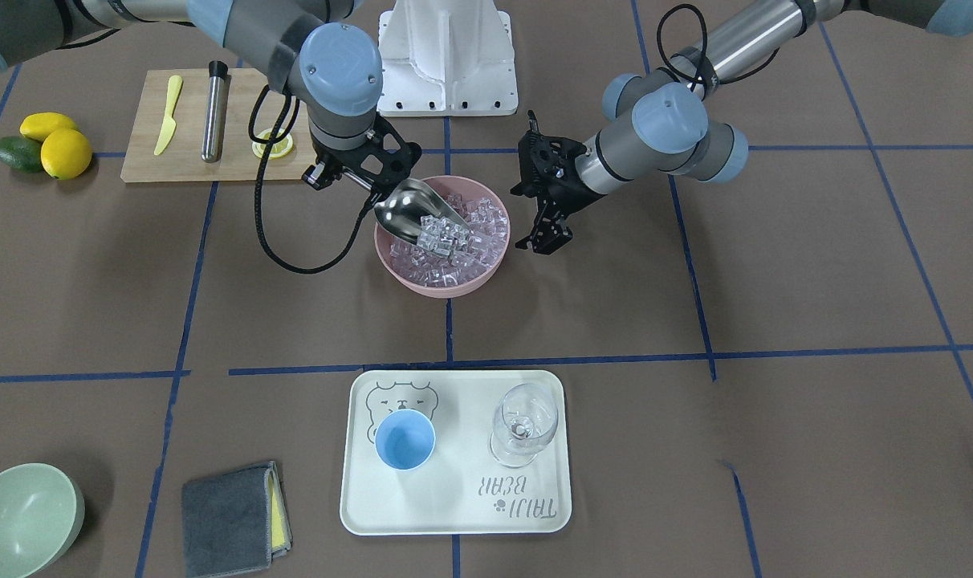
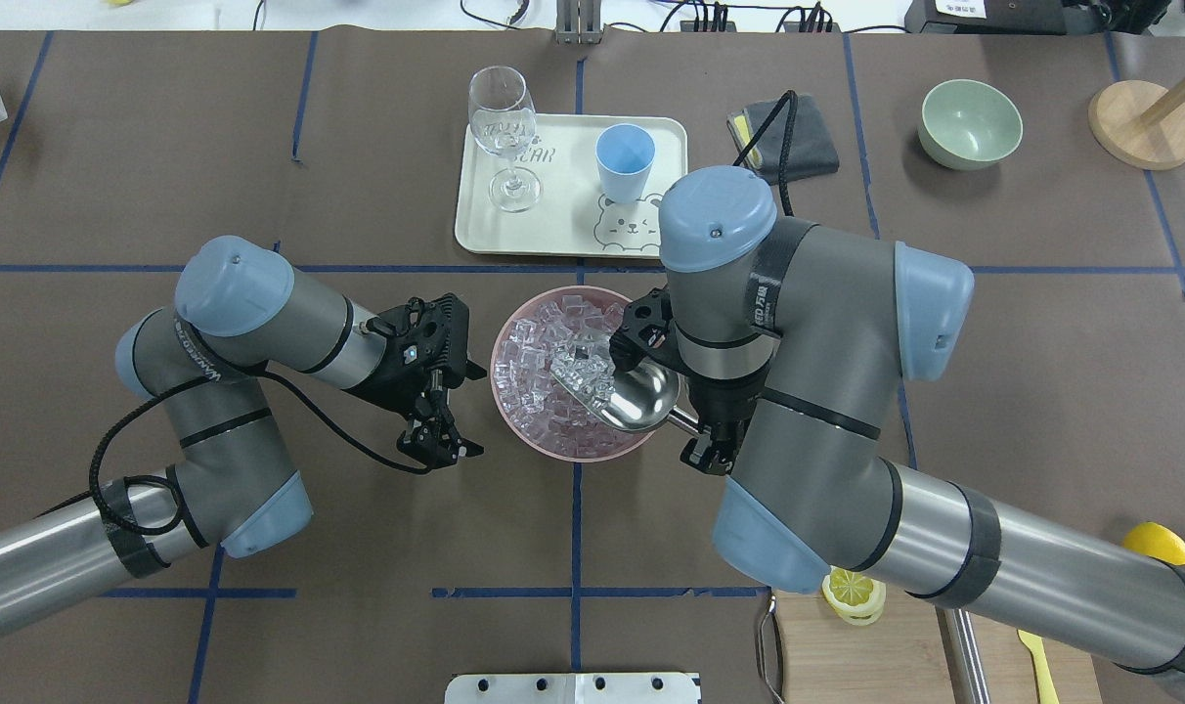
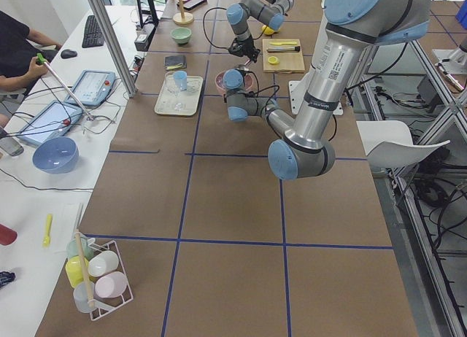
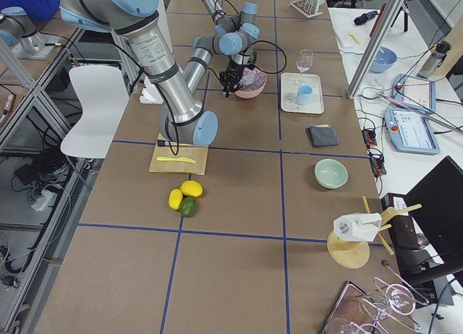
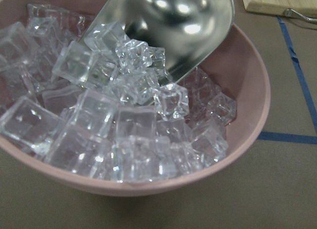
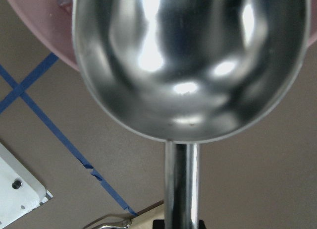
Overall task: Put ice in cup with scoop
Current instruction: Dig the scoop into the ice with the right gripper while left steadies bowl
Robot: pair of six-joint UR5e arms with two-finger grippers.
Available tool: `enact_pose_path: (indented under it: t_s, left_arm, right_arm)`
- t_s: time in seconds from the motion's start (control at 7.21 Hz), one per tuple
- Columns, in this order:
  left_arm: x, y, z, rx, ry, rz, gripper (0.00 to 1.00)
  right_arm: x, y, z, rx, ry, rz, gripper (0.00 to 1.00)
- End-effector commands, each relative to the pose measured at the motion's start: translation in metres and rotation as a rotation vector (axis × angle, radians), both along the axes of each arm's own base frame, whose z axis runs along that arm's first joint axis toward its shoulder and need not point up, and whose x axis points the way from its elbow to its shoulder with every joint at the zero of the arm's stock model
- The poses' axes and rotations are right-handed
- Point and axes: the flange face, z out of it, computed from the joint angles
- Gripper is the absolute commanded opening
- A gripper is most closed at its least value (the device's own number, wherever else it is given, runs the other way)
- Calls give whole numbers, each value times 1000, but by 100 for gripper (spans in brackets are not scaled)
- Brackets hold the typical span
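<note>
We see our right gripper [image 2: 702, 442] clamped on the handle of the shiny steel scoop [image 1: 413, 210] — its trough lies among clear glassy ice cubes [image 1: 464, 241] in the round pink bowl [image 1: 442, 289]. Our left gripper [image 1: 544, 241] gapes beside it; the light-blue plastic cup [image 1: 405, 439] stands near the far edge of the table [image 1: 775, 281].

Table [image 1: 775, 321] (brown); tray [image 1: 358, 498]; pink bowl [image 1: 446, 289]; board [image 1: 145, 160].

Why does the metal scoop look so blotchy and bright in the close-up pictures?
Right wrist view: the scoop fills the frame, its polished trough mirroring lights as white glare patches. Left wrist view: similar glare on the scoop, and the ice glints with small highlights.
</note>
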Motion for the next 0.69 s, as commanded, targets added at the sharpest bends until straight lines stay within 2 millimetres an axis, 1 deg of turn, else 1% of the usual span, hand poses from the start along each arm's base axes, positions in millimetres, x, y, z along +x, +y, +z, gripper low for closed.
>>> enact_pose_path:
  t_s: [0.0,0.14,0.28,0.42,0.55]
  left_arm:
    - [-1,-1,-1,1,3,2,100]
    - [-1,-1,-1,1,3,2,100]
    - [-2,-1,0,-1,2,1,100]
    - [-2,-1,0,0,2,0,100]
    - [-6,-5,0,-2,2,-6,100]
  right_arm:
    - [19,5,-3,12,-30,9,0]
    - [31,12,-3,21,-47,10,0]
    - [41,19,-8,22,-61,27,0]
    - [41,20,-10,0,-52,62,0]
    - [48,21,-18,-23,-55,119,0]
